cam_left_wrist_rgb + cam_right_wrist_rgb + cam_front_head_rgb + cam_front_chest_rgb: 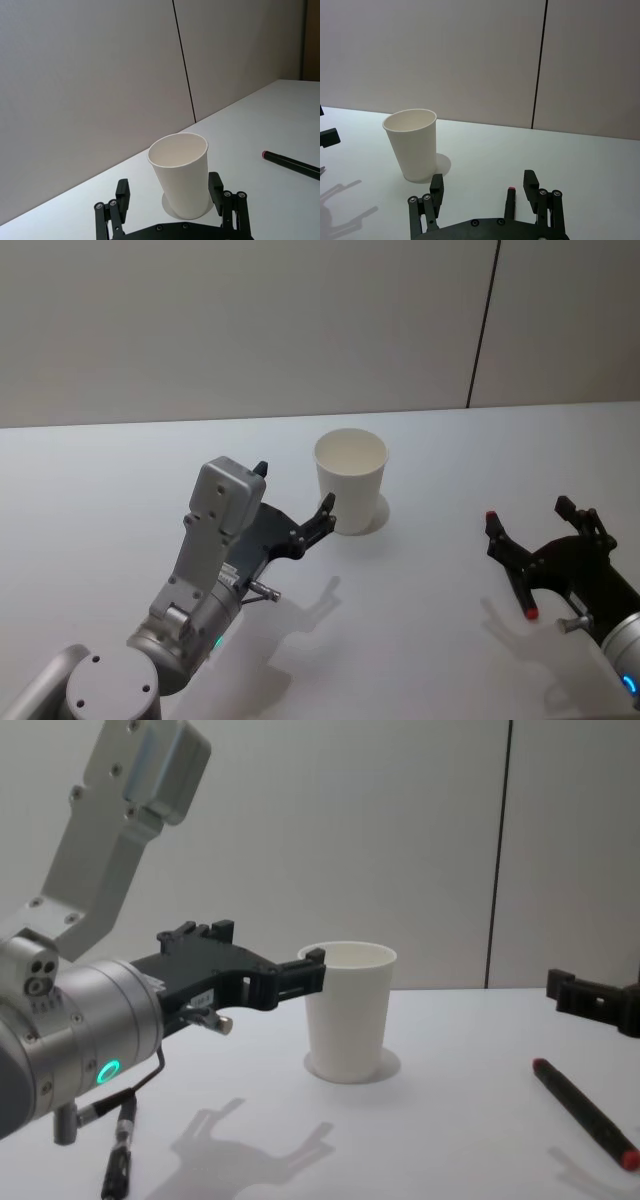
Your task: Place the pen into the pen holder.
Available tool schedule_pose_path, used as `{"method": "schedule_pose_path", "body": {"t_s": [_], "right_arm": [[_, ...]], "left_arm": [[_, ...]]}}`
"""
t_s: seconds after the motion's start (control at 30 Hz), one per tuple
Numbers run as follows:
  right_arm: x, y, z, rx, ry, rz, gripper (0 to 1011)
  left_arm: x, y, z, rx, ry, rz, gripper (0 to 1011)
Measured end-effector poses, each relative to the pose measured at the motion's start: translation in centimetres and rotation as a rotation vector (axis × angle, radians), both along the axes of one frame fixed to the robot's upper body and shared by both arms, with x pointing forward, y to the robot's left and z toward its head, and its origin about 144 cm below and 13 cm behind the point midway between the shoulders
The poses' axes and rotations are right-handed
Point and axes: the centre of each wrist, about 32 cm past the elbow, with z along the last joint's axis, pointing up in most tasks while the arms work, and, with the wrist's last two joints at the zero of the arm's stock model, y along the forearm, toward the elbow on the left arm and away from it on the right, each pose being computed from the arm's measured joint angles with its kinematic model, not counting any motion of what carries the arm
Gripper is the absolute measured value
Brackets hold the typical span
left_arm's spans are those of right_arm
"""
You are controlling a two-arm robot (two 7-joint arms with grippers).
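Black pen (585, 1112) lies right of the cup (350, 480), lengthwise beneath my wide-open, empty right gripper (483, 179). My left gripper (294, 486), open too, hangs beside the cup.

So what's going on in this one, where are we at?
The pen has not been picked up yet. It lies on the table, to the right of the pen holder, a white paper cup standing upright and empty. The right gripper hangs open over the pen, its fingers either side of one red-tipped end. The left gripper is open at the pen holder, a finger on each side; whether either touches it is unclear.
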Motion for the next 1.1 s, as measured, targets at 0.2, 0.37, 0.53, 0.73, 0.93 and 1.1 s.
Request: {"method": "schedule_pose_path", "body": {"t_s": [0.2, 0.37, 0.53, 0.73, 0.93, 1.1], "right_arm": [[0.0, 0.0, 0.0, 0.000, 0.000, 0.000, 1002], [0.0, 0.0, 0.0, 0.000, 0.000, 0.000, 1002], [0.0, 0.0, 0.0, 0.000, 0.000, 0.000, 1002], [0.1, 0.0, 0.0, -0.001, 0.002, 0.001, 1002], [0.4, -0.1, 0.4, -0.008, 0.025, 0.011, 1002], [0.8, -0.1, 1.1, -0.018, 0.055, 0.022, 1002]], "left_arm": [[0.0, 0.0, 0.0, 0.000, 0.000, 0.000, 1003], [0.0, 0.0, 0.0, 0.000, 0.000, 0.000, 1003], [0.0, 0.0, 0.0, 0.000, 0.000, 0.000, 1003], [0.0, 0.0, 0.0, 0.000, 0.000, 0.000, 1003], [0.0, 0.0, 0.0, 0.000, 0.000, 0.000, 1003], [0.0, 0.0, 0.0, 0.000, 0.000, 0.000, 1003]]}}
